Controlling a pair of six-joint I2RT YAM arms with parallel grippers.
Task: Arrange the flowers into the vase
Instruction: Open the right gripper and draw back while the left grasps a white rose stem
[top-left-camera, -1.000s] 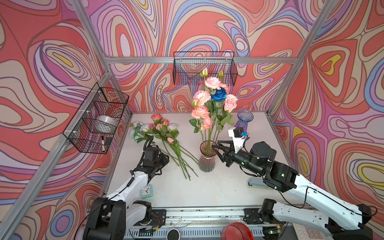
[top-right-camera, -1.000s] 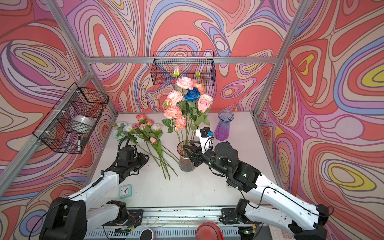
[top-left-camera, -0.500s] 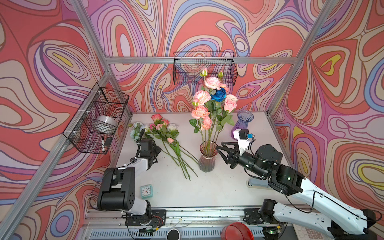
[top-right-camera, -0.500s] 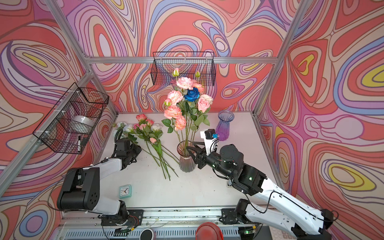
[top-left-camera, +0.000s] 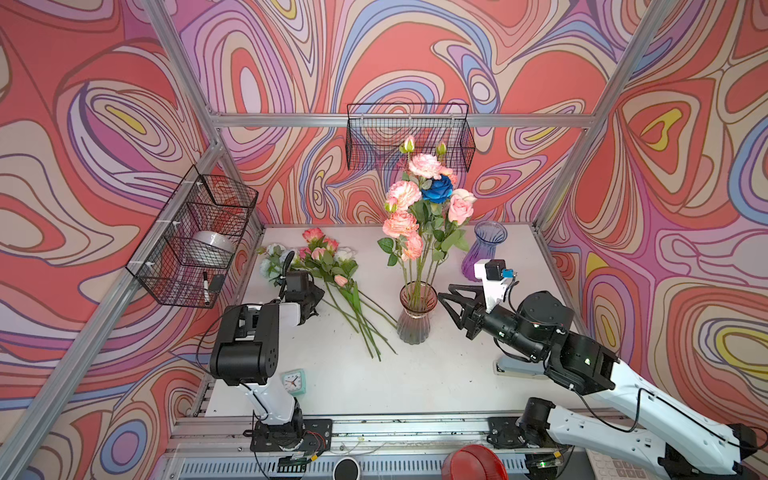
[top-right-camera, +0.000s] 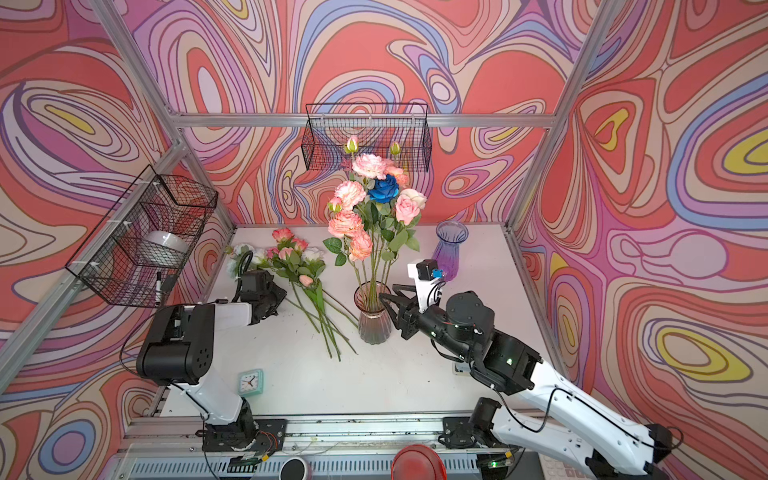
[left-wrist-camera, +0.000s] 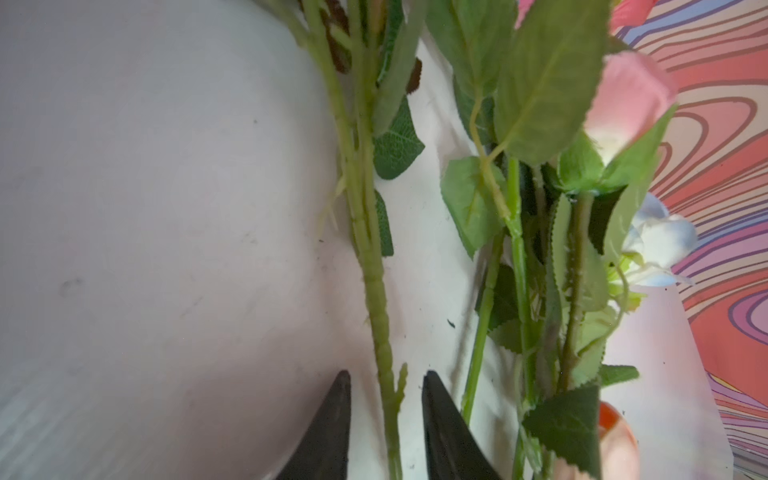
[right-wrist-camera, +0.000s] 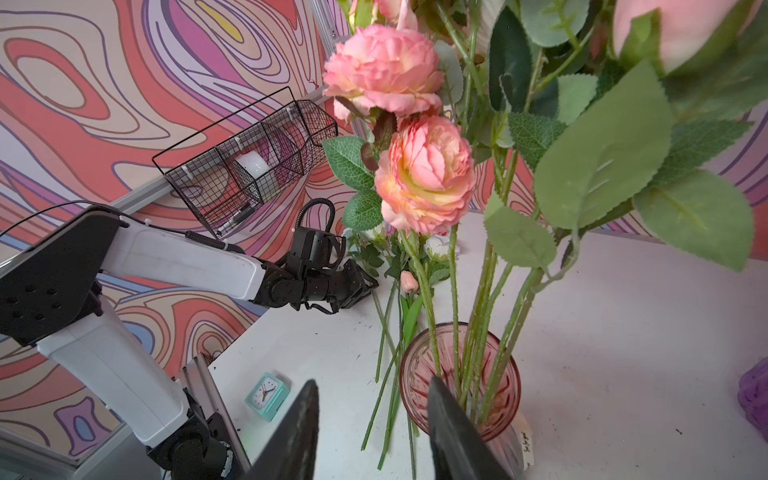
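Observation:
A pink glass vase (top-left-camera: 417, 313) (top-right-camera: 372, 313) stands mid-table and holds several pink, peach and one deep blue flowers (top-left-camera: 419, 199). More flowers (top-left-camera: 328, 257) lie in a loose bunch on the table to its left, stems toward the front. My left gripper (top-left-camera: 316, 296) (left-wrist-camera: 386, 376) is low at that bunch. Its jaws are open astride one green stem (left-wrist-camera: 374, 291), with a gap on each side. My right gripper (top-left-camera: 444, 293) (right-wrist-camera: 374, 384) hovers open and empty just right of the vase (right-wrist-camera: 461, 374), one finger in front of the rim.
An empty purple vase (top-left-camera: 482, 249) stands at the back right. A small teal clock (top-left-camera: 294, 381) sits near the front left. Wire baskets hang on the left wall (top-left-camera: 195, 232) and the back wall (top-left-camera: 409, 137). A grey object (top-left-camera: 511, 368) lies under my right arm.
My left arm has folded up with its elbow raised, and its gripper has shifted back to the stems near the leaves. My right gripper backed a little to the right, away from the vase.

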